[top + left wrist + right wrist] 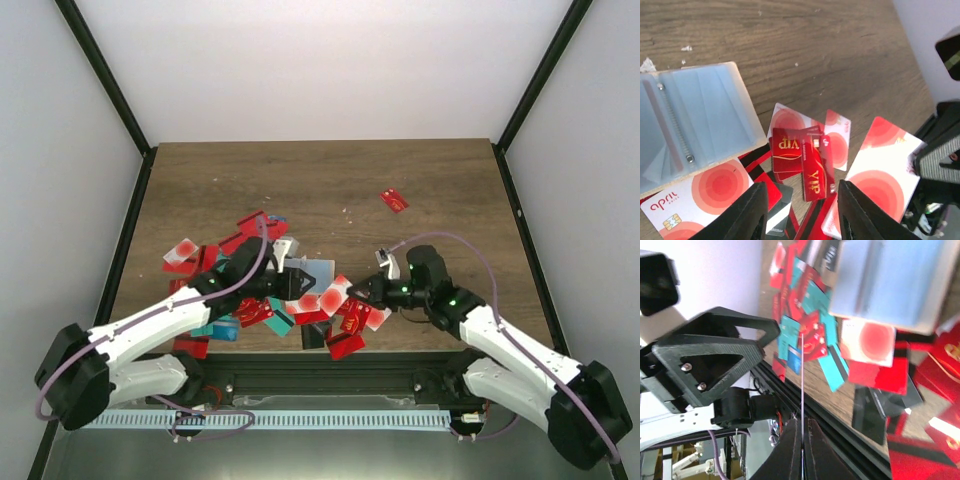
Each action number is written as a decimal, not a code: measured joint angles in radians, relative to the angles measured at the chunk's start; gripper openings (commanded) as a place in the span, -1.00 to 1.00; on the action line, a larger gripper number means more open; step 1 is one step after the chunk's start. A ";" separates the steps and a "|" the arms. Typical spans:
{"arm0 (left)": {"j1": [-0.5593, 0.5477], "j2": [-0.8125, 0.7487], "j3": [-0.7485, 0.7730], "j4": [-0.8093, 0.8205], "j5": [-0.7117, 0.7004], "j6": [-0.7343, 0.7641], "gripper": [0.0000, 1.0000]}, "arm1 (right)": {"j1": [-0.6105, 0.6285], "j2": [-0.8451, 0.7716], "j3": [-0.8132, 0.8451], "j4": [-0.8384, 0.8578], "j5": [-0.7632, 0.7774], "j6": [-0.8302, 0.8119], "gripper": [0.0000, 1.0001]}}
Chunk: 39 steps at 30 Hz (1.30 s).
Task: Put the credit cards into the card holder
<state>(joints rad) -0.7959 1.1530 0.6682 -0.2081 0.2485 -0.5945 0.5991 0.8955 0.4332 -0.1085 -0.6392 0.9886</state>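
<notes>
The card holder (312, 271) lies open on the table, light blue inside with a beige rim; it fills the left of the left wrist view (695, 120) and the top of the right wrist view (890, 280). Credit cards (250, 305), mostly red, some teal, lie heaped around it. Red VIP cards (807, 162) lie ahead of my open, empty left gripper (802, 215), which hovers over the holder (292, 284). My right gripper (802, 440) is shut on a white card with red circles (885, 170), seen edge-on (802, 375), just above the pile (362, 292).
One red card (394, 200) lies alone right of centre toward the back of the table. The table's front edge with its black rail (840, 415) is close under the right gripper. The two grippers are close together over the pile.
</notes>
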 measured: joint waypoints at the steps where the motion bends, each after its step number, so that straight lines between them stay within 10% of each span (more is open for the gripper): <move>1: 0.019 -0.020 -0.008 0.006 0.022 0.006 -0.09 | -0.016 0.013 0.014 0.021 -0.024 -0.026 -0.99; 15: 0.113 -0.118 -0.081 0.222 0.336 0.027 0.07 | -0.051 0.144 0.082 0.301 -0.307 -0.195 -0.99; 25: 0.115 -0.122 -0.098 0.365 0.494 0.014 -0.92 | -0.058 0.148 0.109 0.356 -0.402 -0.228 -0.98; 30: 0.115 -0.136 -0.110 0.422 0.511 -0.021 -0.92 | -0.062 0.159 0.124 0.357 -0.405 -0.236 0.12; 39: 0.116 -0.136 -0.134 0.550 0.365 -0.184 -0.91 | -0.060 0.208 0.107 0.536 -0.383 -0.136 -0.01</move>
<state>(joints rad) -0.6804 1.0172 0.5343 0.3424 0.6140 -0.7788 0.5392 1.1038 0.5400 0.4278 -1.0218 0.8528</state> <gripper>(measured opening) 0.046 0.529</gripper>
